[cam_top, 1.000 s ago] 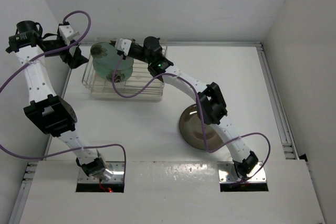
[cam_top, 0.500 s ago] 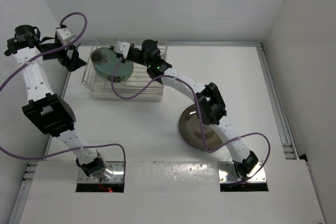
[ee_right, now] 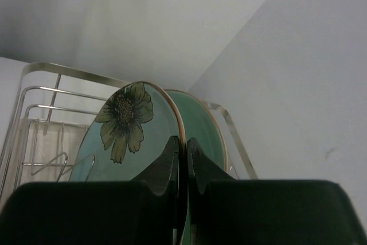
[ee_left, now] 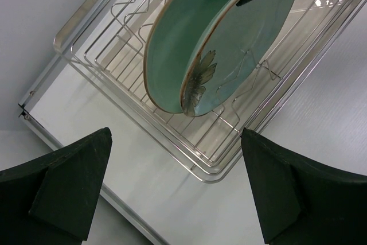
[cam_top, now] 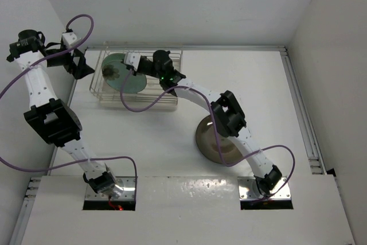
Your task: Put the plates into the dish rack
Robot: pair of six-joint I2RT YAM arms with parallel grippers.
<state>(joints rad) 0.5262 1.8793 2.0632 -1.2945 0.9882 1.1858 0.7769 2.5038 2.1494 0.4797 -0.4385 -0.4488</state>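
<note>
The wire dish rack (cam_top: 167, 99) stands at the back left. Two mint-green flower plates stand on edge in it, close together. My right gripper (cam_top: 139, 67) is shut on the rim of the nearer one (cam_top: 133, 81). In the right wrist view its fingers (ee_right: 170, 156) pinch that plate (ee_right: 123, 136), with the other plate (ee_right: 202, 124) just behind. The left wrist view shows the held plate (ee_left: 246, 44), the other plate (ee_left: 169, 44) and the rack (ee_left: 229, 159). My left gripper (cam_top: 77, 64) is open and empty, left of the rack. The dark brown plate (cam_top: 207, 136) lies flat mid-table, partly under the right arm.
White walls close in on the left, back and right. A metal rail (cam_top: 301, 113) runs along the table's right side. Purple cables loop off both arms, one (cam_top: 135, 106) hanging over the rack's front.
My right gripper has lowered the held mint plate into the rack, beside the other one. My left gripper has sunk a little.
</note>
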